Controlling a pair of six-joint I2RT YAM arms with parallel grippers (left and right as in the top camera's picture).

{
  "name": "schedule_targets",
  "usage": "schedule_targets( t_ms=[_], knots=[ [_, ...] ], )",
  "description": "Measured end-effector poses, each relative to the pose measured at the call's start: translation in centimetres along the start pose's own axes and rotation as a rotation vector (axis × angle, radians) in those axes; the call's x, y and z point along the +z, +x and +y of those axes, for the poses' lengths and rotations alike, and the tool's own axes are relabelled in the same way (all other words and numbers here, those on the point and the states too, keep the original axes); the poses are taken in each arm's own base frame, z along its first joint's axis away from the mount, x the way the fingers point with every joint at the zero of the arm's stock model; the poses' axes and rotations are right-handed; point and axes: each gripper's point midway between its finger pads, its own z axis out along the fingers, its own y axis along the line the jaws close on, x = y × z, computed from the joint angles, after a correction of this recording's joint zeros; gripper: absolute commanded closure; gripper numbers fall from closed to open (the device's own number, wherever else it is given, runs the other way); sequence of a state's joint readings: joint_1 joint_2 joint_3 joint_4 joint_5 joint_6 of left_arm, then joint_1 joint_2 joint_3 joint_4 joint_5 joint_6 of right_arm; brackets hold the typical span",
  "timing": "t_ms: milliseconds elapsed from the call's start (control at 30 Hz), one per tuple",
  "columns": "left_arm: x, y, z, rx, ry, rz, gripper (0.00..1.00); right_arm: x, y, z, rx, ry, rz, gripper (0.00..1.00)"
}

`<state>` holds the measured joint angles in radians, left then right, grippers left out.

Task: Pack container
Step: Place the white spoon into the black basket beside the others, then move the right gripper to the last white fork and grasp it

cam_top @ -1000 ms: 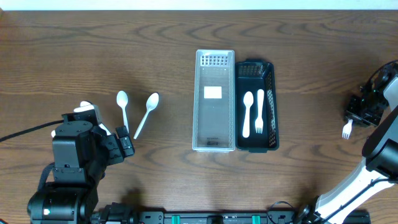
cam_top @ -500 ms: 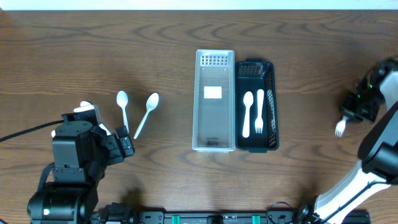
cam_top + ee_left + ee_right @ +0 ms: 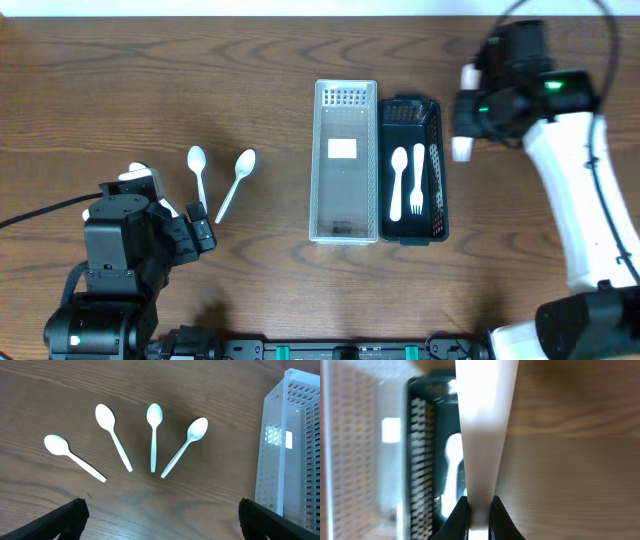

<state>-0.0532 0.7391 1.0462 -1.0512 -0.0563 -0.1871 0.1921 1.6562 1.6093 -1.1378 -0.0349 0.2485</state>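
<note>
A clear container [image 3: 345,175] and a black basket [image 3: 430,205] stand side by side mid-table. The basket holds a white spoon [image 3: 398,180] and a white fork [image 3: 418,180]. My right gripper [image 3: 463,140] is shut on another white fork [image 3: 482,435] and holds it in the air just right of the basket's far end [image 3: 422,460]. Several white spoons [image 3: 152,435] lie on the table to the left; two of them show in the overhead view [image 3: 198,165]. My left gripper [image 3: 160,522] is open and empty, short of the spoons.
The clear container [image 3: 290,460] lies at the right edge of the left wrist view. The left arm's base [image 3: 232,349] stands at the front left. The right arm [image 3: 580,190] reaches in from the right side.
My right gripper has carried the fork from the far right edge leftward and farther back, to beside the black basket. The left arm has not moved.
</note>
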Motion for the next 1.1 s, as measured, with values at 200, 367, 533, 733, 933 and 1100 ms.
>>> schedule_targets(
  t_ms=[200, 367, 533, 733, 933, 1100],
  knots=[
    [0.0, 0.0, 0.0, 0.0, 0.0, 0.0, 0.02, 5.8, 3.7, 3.9, -0.001, -0.01, 0.132, 0.94],
    [0.0, 0.0, 0.0, 0.0, 0.0, 0.0, 0.02, 10.9, 7.6, 3.8, 0.024, 0.026, 0.279, 0.84],
    [0.0, 0.0, 0.0, 0.0, 0.0, 0.0, 0.02, 11.8, 8.0, 4.0, 0.032, 0.023, 0.297, 0.58],
    [0.0, 0.0, 0.0, 0.0, 0.0, 0.0, 0.02, 9.7, 6.8, 4.0, 0.037, 0.027, 0.3, 0.59],
    [0.0, 0.0, 0.0, 0.0, 0.0, 0.0, 0.02, 3.2, 1.5, -1.0, 0.178, 0.046, 0.141, 0.57],
    [0.0, 0.0, 0.0, 0.0, 0.0, 0.0, 0.02, -3.7, 0.5, -10.8, 0.42, 0.131, -0.004, 0.53]
  ],
)
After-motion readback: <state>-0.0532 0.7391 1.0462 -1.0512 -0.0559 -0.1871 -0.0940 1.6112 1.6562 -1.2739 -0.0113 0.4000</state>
